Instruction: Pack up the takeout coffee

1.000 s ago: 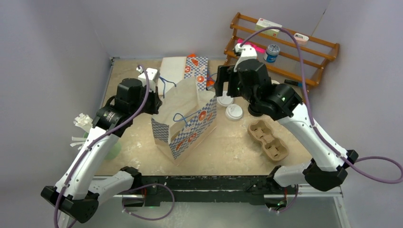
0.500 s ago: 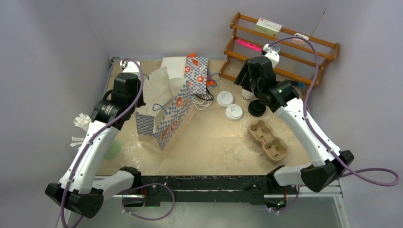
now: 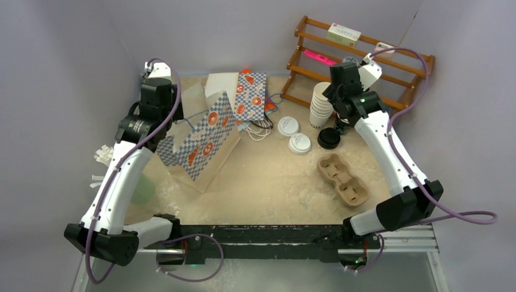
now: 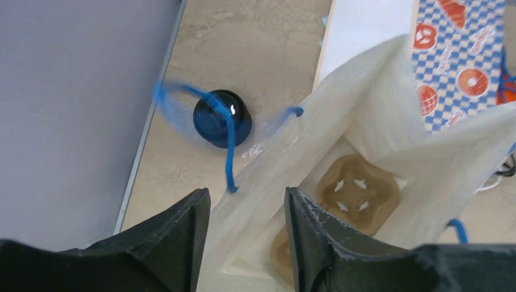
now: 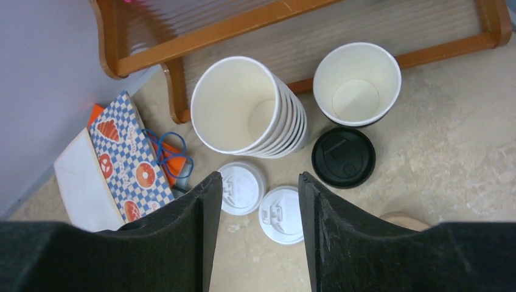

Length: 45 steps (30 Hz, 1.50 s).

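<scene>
While the glossy black-lidded takeout coffee [image 4: 222, 118] stands on the mottled bench [image 4: 255, 48] beside the white paper bag [image 4: 365, 115], the left pincer [image 4: 246, 194] is partway open, the bag's rim loose between its fingers. The right pincer [image 5: 258, 179] hangs half open, empty, above round white lids [image 5: 283, 214].

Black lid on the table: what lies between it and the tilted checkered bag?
Two white lids, side by side, lie between the black lid and the tilted bag; the top view shows it.
</scene>
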Motion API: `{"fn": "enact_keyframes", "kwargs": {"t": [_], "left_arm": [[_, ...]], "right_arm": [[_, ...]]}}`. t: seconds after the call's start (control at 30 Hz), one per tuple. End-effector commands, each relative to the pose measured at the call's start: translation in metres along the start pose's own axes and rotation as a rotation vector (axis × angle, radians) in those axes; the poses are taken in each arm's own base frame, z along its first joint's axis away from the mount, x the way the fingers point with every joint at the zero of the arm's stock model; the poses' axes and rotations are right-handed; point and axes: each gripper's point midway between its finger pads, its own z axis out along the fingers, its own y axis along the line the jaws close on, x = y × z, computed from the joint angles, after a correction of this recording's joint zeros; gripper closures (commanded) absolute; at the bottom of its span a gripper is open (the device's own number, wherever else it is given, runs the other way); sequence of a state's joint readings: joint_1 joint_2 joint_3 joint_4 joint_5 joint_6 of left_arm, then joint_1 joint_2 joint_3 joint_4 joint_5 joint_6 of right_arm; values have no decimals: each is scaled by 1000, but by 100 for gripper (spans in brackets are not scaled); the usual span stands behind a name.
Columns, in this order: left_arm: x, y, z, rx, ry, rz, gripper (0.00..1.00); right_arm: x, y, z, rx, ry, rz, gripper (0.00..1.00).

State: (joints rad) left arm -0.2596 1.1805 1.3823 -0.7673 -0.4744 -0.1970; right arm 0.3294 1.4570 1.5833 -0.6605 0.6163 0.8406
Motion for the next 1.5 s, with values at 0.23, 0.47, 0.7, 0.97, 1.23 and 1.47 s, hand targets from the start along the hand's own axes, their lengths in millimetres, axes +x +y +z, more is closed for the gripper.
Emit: {"fn": "enact_keyframes", "kwargs": {"t": [0.23,0.47,0.7,0.97,1.23,1.47], "left_arm": [[-81,-18,-72,270,-228,-94,25],[-107,-119,-114,800,-282,-101,20],[-79,-196,-102,855,-229,-4,20],[-59,-229,-97,954,-207,-2,20],[-43,-241,-95,1001,-176,5,20],[-30,-242,-89,992,-147,28,20]], "right_arm": [[70,-113,-42,223,156,15,53],[124,-178,-44,344,201,21,55],[182,-210,-38,432,318,77,55],[195,-224,-17,504,309,122,47],[168,-269,15,717,187,279,63],[122,-308,28,887,77,378,55]]}}
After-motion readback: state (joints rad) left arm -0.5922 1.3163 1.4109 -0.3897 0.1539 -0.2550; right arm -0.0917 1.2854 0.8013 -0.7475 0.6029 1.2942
